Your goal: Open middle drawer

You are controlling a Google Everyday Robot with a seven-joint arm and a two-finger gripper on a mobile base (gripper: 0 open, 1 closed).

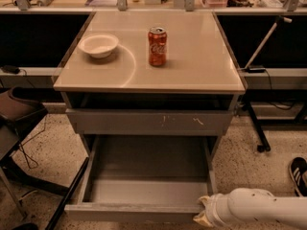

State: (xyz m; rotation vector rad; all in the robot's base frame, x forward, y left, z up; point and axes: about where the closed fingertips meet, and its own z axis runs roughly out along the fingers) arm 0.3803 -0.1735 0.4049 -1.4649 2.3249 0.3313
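On the far left, 1 dark brown seat (17,110) stands on the speckled floor (45,143), just beside the cabinet. A thin black cable (29,151) hangs down under the seat.

Next comes the cabinet top (196,66), flat and tan. 1 white bowl (98,44) sits on its left side. 1 red soda can (157,46) stands upright near the middle. The bowl and the can are apart and do not touch.

Under the top there is a dark gap. Below the gap is 1 wide grey front with white scratch marks (120,122).

Under that front is the middle drawer (144,191). It is pulled far out toward the camera. Its grey floor and 2 side walls show, and its plain front runs along the bottom of the view.

The gripper (203,216) is low down, right at the right end of that plain front. The gripper is clamped on the front. The thick white arm (268,208) behind it goes off the right edge.

Further right, 1 black stand (253,123) rests on the floor, and 1 white pole (265,40) leans above it. At the far right edge is 1 black shoe (298,175) with white stripes.
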